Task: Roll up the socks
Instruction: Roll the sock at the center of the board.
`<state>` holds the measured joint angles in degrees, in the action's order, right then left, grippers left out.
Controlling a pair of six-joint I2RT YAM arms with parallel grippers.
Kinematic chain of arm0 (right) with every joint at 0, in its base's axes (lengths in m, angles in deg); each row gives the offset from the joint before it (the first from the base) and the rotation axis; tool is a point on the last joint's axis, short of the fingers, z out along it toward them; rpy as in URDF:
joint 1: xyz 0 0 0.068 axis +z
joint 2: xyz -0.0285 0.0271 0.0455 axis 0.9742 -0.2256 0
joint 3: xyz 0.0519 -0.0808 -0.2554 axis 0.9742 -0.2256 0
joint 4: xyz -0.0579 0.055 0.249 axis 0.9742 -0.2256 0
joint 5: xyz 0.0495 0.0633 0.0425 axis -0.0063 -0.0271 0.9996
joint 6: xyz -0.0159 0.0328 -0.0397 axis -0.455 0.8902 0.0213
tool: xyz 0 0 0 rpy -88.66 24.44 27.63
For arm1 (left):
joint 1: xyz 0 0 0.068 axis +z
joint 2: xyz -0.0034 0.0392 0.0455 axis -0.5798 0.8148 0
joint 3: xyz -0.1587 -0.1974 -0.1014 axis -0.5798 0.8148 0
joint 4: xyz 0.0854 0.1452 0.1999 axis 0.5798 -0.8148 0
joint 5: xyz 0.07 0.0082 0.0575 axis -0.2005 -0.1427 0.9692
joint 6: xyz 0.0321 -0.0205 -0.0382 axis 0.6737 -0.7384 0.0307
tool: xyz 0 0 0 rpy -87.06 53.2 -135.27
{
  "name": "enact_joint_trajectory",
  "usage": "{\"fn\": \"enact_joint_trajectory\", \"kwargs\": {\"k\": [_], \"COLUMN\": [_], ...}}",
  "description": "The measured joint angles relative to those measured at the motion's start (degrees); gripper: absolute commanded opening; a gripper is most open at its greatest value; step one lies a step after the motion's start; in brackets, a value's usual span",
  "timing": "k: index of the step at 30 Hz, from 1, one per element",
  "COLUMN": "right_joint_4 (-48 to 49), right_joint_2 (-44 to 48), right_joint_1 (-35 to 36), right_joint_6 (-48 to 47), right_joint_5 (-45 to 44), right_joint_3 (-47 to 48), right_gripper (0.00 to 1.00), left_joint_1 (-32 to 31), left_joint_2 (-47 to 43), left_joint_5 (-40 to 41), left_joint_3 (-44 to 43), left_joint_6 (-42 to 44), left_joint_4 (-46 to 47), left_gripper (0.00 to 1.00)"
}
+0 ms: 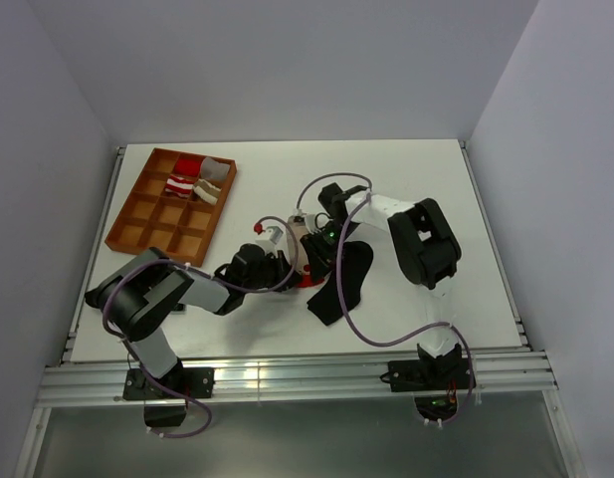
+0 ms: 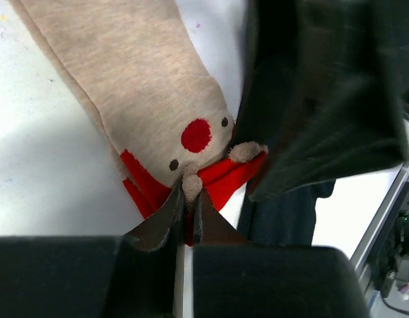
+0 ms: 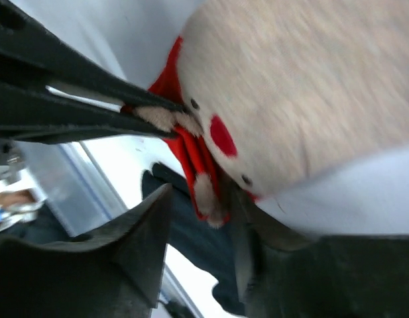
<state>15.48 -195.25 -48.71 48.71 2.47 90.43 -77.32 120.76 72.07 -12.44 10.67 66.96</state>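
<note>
**Both grippers meeting at the red end of the beige socks, mid-table**

The left gripper (image 2: 189,202) is pinching a small beige tuft at the red-trimmed end of the beige socks (image 2: 144,86), with its jaws pressed together on the fabric. The right gripper (image 3: 201,192) is facing it from the other side. Its jaws are standing spread, with the red trim and a second tuft sitting between them but not clamped.

The beige socks are lying flat at the middle of the table (image 1: 416,179) and reaching away from the left gripper. The dark sock (image 1: 344,284) is lying just beside them, stretching toward the near edge and partly under the right arm.

Loose socks are showing, beige and dark. One brown tray (image 1: 127,224) is sitting near the far-left corner and holding several rolled bundles (image 1: 197,177) in its far compartments; their exact number is hard to tell.

White tabletop is showing along the far edge and the right edge, well apart from both arms.
</note>
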Motion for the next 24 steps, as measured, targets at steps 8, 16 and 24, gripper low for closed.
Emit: {"fn": "enact_joint_trajectory", "kwargs": {"k": [8,16,24], "right_joint_4": [5.20,11.08,20.15], "right_joint_2": [9.94,20.81,30.97], "right_joint_1": [-0.13,-0.87,2.19], "right_joint_6": [-2.14,-4.52,-9.44], "right_joint_5": [-7.69,-12.28,-18.58], "right_joint_3": [-6.34,-13.42,-23.45], "right_gripper": [0.54,0.53,0.52], "left_joint_1": [0.09,2.14,6.75], "left_joint_2": [-2.99,-4.83,-5.03], "left_joint_5": [0.00,-4.15,-11.93], "left_joint_3": [-2.84,-5.20,-6.19], "left_joint_6": [-3.48,-6.64,-10.25], "left_joint_4": [-11.30,-21.49,-28.22], "left_gripper": [0.00,0.00,0.00]}}
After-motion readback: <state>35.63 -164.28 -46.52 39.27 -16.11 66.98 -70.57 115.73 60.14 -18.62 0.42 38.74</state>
